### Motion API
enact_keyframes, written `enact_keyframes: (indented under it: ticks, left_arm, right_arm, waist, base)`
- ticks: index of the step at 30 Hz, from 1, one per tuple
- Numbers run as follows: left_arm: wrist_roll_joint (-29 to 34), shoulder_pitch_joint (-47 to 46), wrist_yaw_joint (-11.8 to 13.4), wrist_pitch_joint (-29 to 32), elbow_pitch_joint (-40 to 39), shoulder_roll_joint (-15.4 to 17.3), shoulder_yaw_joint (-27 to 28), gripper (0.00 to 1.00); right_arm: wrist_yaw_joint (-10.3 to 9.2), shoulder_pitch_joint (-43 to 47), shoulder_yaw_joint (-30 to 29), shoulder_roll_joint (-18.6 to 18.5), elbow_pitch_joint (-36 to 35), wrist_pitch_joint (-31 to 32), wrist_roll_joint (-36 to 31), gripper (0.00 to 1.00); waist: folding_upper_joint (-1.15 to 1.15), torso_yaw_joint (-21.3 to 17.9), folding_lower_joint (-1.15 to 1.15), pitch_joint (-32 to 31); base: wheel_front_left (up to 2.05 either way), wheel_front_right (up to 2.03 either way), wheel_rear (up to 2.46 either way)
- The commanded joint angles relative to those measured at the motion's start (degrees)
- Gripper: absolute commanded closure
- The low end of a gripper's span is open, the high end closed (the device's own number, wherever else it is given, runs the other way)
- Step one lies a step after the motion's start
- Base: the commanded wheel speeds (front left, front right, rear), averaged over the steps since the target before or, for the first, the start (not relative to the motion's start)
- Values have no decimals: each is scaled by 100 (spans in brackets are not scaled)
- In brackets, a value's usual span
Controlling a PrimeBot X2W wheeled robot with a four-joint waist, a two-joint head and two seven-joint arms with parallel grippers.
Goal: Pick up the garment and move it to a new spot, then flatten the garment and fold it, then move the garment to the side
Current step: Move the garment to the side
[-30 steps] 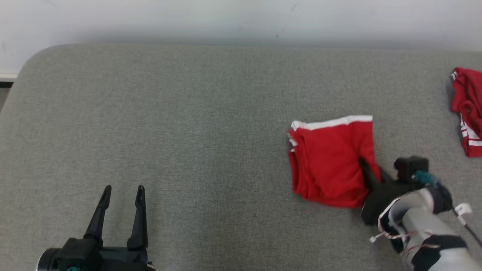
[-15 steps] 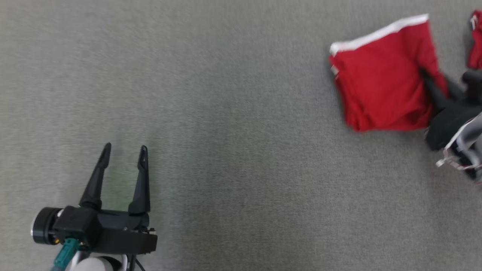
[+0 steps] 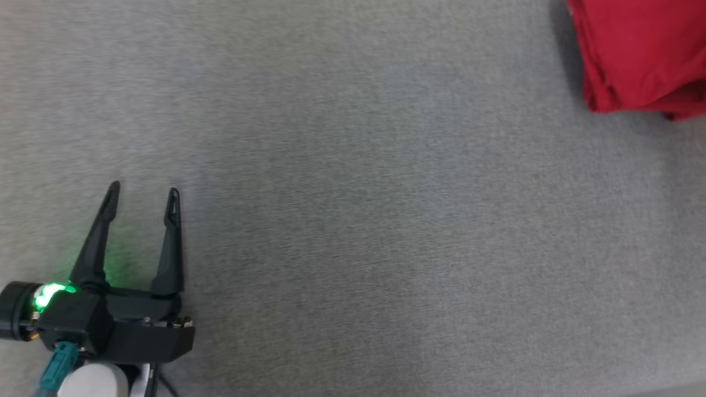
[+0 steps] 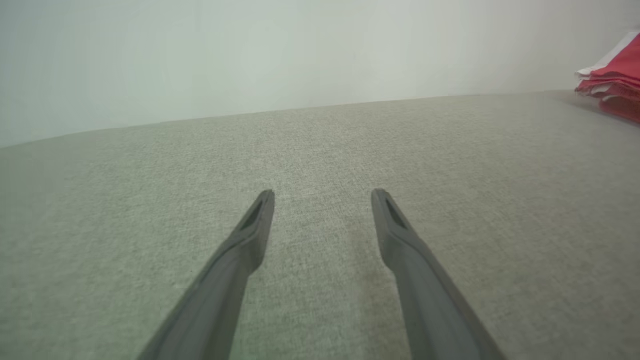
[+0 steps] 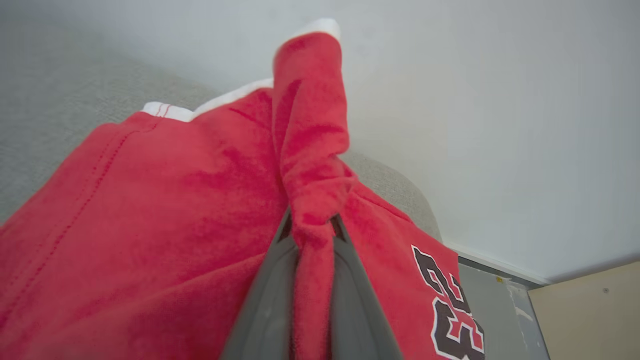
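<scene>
The garment (image 3: 640, 55) is red cloth with white trim, folded, at the top right corner of the head view on the grey padded surface (image 3: 353, 220). In the right wrist view my right gripper (image 5: 311, 227) is shut on a pinched ridge of the garment (image 5: 150, 210), which bunches up between the two fingers. A black and white number print (image 5: 452, 305) shows on red cloth to the gripper's right. My left gripper (image 3: 143, 193) rests open at the lower left of the head view, far from the garment, with nothing between its fingers (image 4: 250, 235). The garment (image 4: 612, 75) sits far right in the left wrist view.
A pale wall (image 4: 250, 55) rises behind the padded surface (image 4: 320, 165). In the right wrist view the surface's rounded corner (image 5: 400, 195) ends near a strip of floor (image 5: 500, 310) and a beige panel (image 5: 590, 310).
The head camera has tilted down, and the right arm has moved the garment to the top right corner and left the picture. The left gripper stays open.
</scene>
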Motion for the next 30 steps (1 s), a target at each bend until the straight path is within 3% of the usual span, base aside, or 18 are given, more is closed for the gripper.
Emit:
enact_keyframes:
  ticks: [1,16,27,28,29,30]
  left_arm:
    - [61,-60,17,-16,-46,63,24,0]
    - [148,-21,40,118,-474,413,59,0]
    - [134,-67,99,170,-535,456,7,0]
    - [134,-63,111,168,-525,461,8,0]
    - [127,-65,128,165,-517,462,11,0]
    - [115,-71,145,160,-516,463,22,0]
  right_arm:
    - [-19,-116,-15,-107,-2,5,43,100]
    - [-19,-997,67,-848,670,229,42,100]
    - [-19,-1516,233,-758,1522,56,-150,100]
    - [-19,-1544,249,-732,1617,42,-184,90]
    - [-19,-1569,270,-700,1679,9,-201,7]
    - [-19,-1618,274,-692,1779,-7,-244,0]
  waist:
    - [-1,-365,-1,345]
    - [-1,-584,-1,775]
    - [-1,-474,-1,981]
    - [-1,-462,-1,989]
    - [-1,-452,-1,995]
    - [-1,-442,-1,1000]
  base:
    - [0,0,0]
    - [0,0,0]
    - [0,0,0]
    - [0,0,0]
    - [0,0,0]
    - [0,0,0]
